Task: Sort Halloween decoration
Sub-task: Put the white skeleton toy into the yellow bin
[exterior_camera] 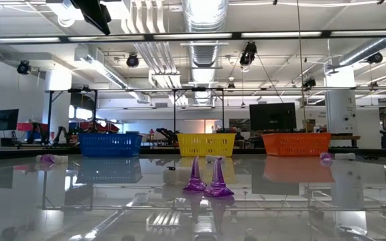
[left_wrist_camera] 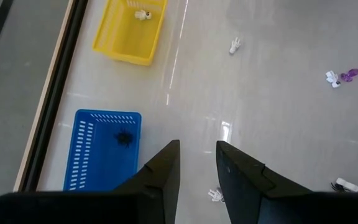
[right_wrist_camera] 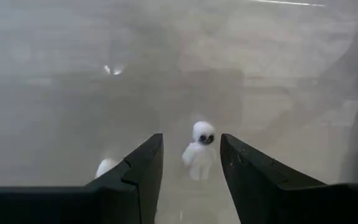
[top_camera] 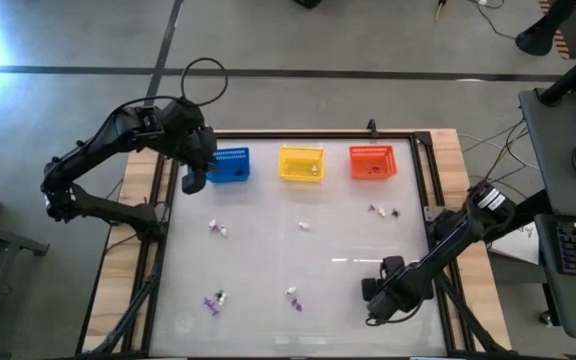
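Glossy grey table [top_camera: 268,265], strewn with tiny white and purple trinkets [top_camera: 218,229]. Open right gripper [right_wrist_camera: 191,171] is held low around a white ghost figure [right_wrist_camera: 199,149]; left gripper [left_wrist_camera: 197,177], parted, empty, is poised beside the blue basket [left_wrist_camera: 98,152]. Workshop room behind.

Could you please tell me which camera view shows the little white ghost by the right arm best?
The right wrist view: the ghost sits large between the open right tool's fingers, dark eyes visible. In the high view that tool covers that spot, and I cannot pick the ghost out in the low or left wrist views.
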